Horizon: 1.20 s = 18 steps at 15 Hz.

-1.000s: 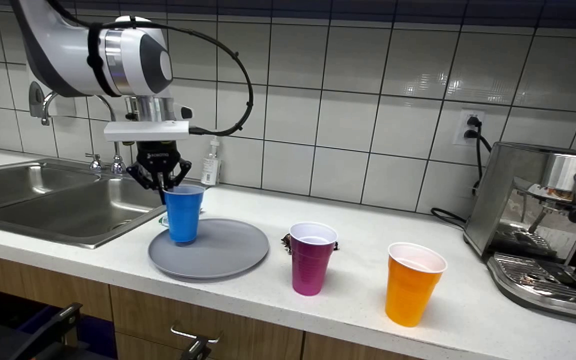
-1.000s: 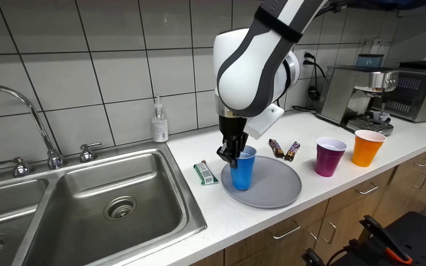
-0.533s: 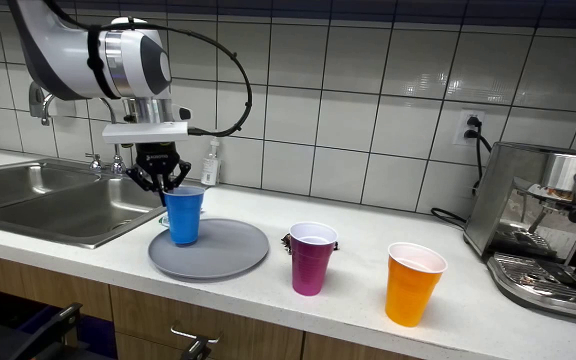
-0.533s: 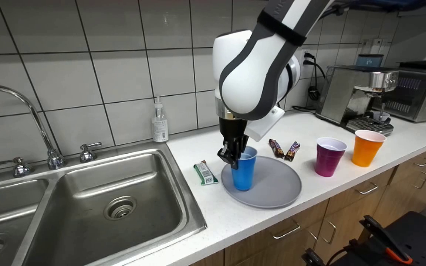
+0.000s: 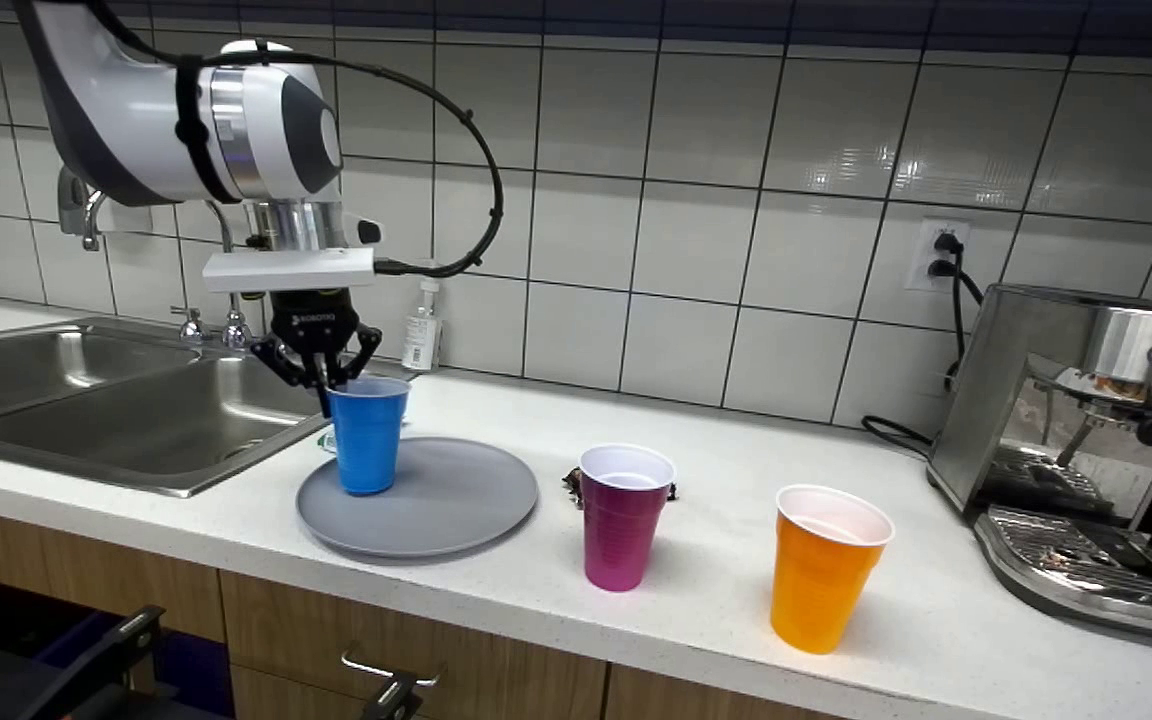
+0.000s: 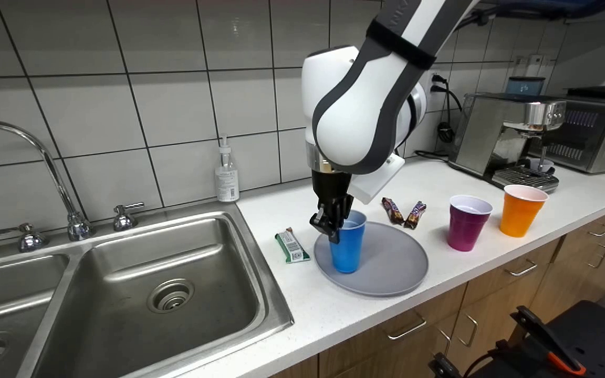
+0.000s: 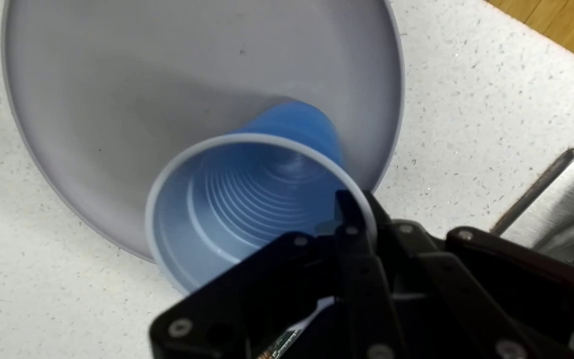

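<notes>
With fingers [image 7: 351, 212] pinched across the left wall, one inside and one outside, grasping a blue plastic cup [image 5: 368, 440] by the rim. Sits slightly lower than a moment ago, down on the left part of a gray plate [image 5: 466, 500], apparently touching; probably means weight passing to the gray plate, with the grasp not yet let go. Points mouth up, base down, long axis about vertical. Has a green-wrapped bar [image 6: 292, 247] to the left on the tabletop [image 5: 716, 450], a sink [image 6: 276, 302] farther left, two wrapped bars [image 6: 392, 211] far right, then a purple plastic cup [image 5: 626, 525] and an orange plastic cup [image 5: 826, 585] farther right.
</notes>
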Each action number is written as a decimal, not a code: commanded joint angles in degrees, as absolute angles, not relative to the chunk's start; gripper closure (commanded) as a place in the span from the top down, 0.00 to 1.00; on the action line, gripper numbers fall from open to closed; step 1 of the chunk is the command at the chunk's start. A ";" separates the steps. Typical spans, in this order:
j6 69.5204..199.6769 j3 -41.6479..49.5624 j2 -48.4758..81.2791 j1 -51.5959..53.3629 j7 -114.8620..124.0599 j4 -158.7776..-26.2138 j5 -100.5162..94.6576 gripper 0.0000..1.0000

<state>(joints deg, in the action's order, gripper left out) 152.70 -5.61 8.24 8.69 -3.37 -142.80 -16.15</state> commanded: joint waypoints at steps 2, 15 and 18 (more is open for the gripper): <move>153.04 -5.42 7.60 8.79 -1.68 -143.11 -17.11 0.44; 149.94 -6.25 2.53 6.08 -10.66 -142.25 -3.50 1.00; 149.17 -5.74 1.04 5.32 -13.92 -141.63 1.15 1.00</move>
